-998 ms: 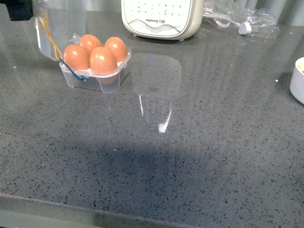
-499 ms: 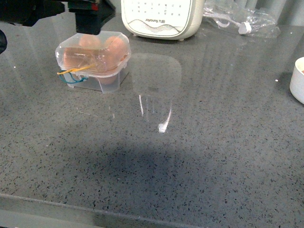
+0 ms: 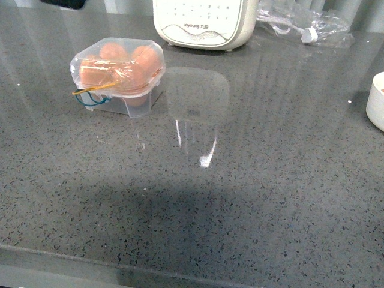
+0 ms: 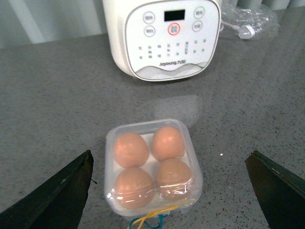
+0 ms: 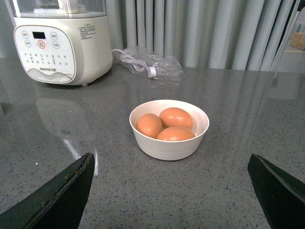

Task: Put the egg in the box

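Note:
The box [image 3: 117,75] is a small clear plastic case at the back left of the counter, with its lid down over several orange-brown eggs [image 3: 144,59]. Yellow and blue elastic bands [image 3: 91,96] hang loose at its front. In the left wrist view my left gripper [image 4: 170,153] is open above the box [image 4: 190,148], well clear of it, and the eggs [image 4: 130,149] show through the lid. My right gripper [image 5: 171,156] is open and empty, facing a white bowl [image 5: 167,149] that holds three more eggs [image 5: 175,117].
A cream appliance [image 3: 204,24] stands behind the box. A clear bag with a cable [image 3: 306,27] lies at the back right. The bowl's edge [image 3: 376,102] shows at the right side of the front view. A dark bit of the left arm [image 3: 63,3] shows at the top.
The box lid, standing open a second ago, has been shut over the eggs. The left gripper was over the box half a second ago and has since drawn back up and away.

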`<state>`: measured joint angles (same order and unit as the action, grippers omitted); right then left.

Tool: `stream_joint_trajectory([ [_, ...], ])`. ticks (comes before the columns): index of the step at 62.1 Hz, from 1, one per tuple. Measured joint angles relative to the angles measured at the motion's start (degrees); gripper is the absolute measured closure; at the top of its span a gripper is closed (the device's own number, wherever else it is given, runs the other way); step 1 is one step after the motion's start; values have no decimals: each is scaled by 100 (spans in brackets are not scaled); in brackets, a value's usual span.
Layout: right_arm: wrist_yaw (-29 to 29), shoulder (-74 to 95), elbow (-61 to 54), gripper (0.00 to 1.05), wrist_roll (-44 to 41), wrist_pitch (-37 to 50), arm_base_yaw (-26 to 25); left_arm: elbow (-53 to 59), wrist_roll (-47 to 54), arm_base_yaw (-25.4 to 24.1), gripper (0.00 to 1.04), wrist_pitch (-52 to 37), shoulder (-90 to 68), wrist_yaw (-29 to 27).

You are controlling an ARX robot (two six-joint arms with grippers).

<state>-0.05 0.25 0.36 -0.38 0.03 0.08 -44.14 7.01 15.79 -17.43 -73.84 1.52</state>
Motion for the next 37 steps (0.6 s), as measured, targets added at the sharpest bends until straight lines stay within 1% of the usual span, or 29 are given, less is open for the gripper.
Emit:
stream_joint_trajectory([
  [10, 0, 0, 0, 7, 0, 0, 0, 361, 302, -22, 7, 863, 1447, -562],
  [24, 0, 0, 0, 7, 0, 0, 0, 761, 337, -256, 7, 1904, 2931, -879],
  [29, 0, 0, 0, 7, 0, 0, 0, 960, 341, -490, 7, 2302, 3458, -857],
  [30, 0, 0, 0, 7, 0, 0, 0, 994, 319, -520, 7, 2304, 3517, -863],
  [32, 0, 0, 0, 7, 0, 0, 0, 1193, 186, -621, 12, 2048, 3711, -898],
  [34, 0, 0, 0, 7, 0, 0, 0, 1451, 2, -763, 17, 1681, 3915, -802],
  [37, 0, 0, 0, 7, 0, 0, 0, 1871, -260, -1139, 26, 1252, 4275, -393],
])
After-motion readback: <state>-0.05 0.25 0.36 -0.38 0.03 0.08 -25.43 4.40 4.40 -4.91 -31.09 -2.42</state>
